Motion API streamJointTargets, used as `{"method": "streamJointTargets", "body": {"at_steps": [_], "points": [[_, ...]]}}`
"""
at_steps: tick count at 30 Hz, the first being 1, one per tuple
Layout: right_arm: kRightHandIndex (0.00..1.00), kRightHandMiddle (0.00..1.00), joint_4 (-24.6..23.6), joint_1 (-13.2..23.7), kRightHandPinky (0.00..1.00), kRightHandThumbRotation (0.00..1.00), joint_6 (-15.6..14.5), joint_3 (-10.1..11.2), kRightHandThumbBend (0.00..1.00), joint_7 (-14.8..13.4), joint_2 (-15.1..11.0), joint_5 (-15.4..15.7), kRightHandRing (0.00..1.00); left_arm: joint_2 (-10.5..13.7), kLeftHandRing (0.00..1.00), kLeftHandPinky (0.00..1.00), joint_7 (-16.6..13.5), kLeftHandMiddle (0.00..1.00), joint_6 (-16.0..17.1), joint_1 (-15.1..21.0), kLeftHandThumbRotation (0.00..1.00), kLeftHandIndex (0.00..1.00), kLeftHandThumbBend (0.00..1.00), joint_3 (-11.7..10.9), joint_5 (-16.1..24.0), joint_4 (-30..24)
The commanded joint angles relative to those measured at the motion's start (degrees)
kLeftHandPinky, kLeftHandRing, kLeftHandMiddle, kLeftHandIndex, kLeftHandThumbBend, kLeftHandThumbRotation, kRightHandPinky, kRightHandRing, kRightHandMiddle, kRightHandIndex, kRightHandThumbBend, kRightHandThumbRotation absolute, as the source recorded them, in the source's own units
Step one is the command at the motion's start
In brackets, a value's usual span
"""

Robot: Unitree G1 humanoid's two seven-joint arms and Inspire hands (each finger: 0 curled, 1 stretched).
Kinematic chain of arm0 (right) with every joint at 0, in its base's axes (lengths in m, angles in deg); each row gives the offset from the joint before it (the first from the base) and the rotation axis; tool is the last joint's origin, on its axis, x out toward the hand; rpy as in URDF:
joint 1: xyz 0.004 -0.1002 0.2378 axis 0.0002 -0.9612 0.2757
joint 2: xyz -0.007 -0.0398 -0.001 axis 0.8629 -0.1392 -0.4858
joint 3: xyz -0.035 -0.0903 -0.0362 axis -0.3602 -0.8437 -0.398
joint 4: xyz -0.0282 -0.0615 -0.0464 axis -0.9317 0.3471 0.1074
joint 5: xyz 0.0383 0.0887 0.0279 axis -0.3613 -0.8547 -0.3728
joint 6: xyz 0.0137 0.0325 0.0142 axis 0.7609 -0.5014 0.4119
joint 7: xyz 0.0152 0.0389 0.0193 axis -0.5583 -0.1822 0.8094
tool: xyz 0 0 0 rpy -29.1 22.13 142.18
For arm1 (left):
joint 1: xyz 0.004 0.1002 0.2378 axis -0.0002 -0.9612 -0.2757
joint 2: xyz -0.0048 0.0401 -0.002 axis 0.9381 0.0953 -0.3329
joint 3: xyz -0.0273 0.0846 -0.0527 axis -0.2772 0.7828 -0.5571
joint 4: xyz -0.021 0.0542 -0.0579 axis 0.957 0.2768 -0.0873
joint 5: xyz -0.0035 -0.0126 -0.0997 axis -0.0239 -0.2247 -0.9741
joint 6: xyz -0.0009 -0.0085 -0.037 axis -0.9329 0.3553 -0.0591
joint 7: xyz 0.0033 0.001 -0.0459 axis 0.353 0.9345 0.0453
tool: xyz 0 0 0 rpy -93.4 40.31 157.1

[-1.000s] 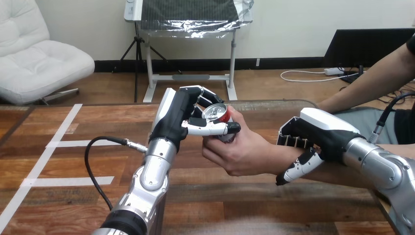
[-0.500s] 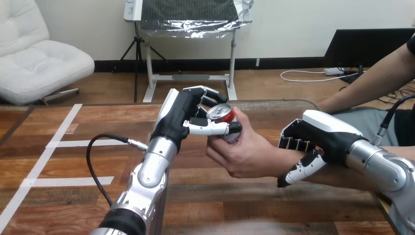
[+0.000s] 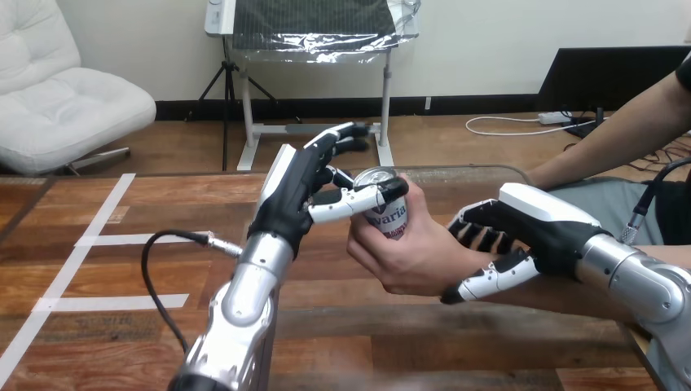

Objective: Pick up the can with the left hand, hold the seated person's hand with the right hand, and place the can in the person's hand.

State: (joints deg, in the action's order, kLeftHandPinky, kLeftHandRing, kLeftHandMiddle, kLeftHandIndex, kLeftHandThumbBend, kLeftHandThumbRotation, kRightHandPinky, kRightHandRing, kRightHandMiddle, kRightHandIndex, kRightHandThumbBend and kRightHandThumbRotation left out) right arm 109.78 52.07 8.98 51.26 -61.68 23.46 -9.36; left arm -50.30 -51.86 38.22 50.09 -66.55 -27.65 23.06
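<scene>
1. Head view: the camera is sitting on the robot's head and looking forward and down across the wooden table [image 3: 122, 269].
2. It is facing toward 12 o'clock, with the table's near part running out of frame at 6 o'clock.
3. It is working at close range: the left arm [image 3: 236, 309] is entering from 7 o'clock and the right arm [image 3: 635, 277] from 4 o'clock, both looming large.
4. The person's arm [image 3: 603, 138] is reaching in from 2 o'clock.

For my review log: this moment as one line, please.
can: gripped in the person's hand | left hand: fingers straight, thumb against can | right hand: partly open beside the person's wrist
</scene>
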Motion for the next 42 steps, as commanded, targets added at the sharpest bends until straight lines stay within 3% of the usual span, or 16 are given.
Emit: {"method": "streamJointTargets", "body": {"at_steps": [1, 14, 17, 24, 34, 42], "points": [[0.78, 0.75, -2.0, -1.0, 0.6, 0.54, 0.6, 0.8, 0.89, -0.1, 0.5, -1.1, 0.71, -0.3, 0.94, 0.87, 0.5, 0.94, -0.6, -2.3, 0.91, 0.91, 0.9, 2.1, 1.5, -7.5], [0.81, 0.79, -4.7, -3.6, 0.63, 0.69, -0.1, 2.8, 0.95, -3.3, 1.5, -1.3, 0.76, 0.6, 0.93, 0.87, 0.2, 0.92, -3.2, -10.7, 0.92, 0.9, 0.86, 1.4, 1.8, -19.6], [0.83, 0.8, -5.7, -5.5, 0.62, 0.79, 0.8, 4.3, 0.99, -6.5, 2.9, -1.8, 0.77, 0.8, 0.93, 0.88, 0.0, 0.91, -3.8, -15.7, 0.89, 0.89, 0.85, 1.1, 1.5, -25.7], [0.85, 0.82, -6.5, -7.0, 0.64, 0.95, 1.9, 5.4, 1.0, -9.3, 4.0, -2.9, 0.79, 0.9, 0.91, 0.85, -0.2, 0.9, -4.5, -20.6, 0.92, 0.88, 0.83, 0.9, 1.4, -31.4], [0.88, 0.84, -6.4, -8.6, 0.65, 1.0, 5.0, 6.6, 1.0, -11.9, 5.5, -5.5, 0.8, 0.7, 0.89, 0.81, 0.2, 0.89, -4.4, -26.8, 0.93, 0.86, 0.77, 0.4, -0.2, -38.0], [0.9, 0.87, -8.0, -9.9, 0.69, 1.0, 4.8, 7.7, 1.0, -11.2, 6.7, -9.0, 0.83, 1.1, 0.88, 0.79, 0.3, 0.88, -2.5, -31.7, 0.94, 0.86, 0.74, 0.0, -1.6, -42.3]]}}
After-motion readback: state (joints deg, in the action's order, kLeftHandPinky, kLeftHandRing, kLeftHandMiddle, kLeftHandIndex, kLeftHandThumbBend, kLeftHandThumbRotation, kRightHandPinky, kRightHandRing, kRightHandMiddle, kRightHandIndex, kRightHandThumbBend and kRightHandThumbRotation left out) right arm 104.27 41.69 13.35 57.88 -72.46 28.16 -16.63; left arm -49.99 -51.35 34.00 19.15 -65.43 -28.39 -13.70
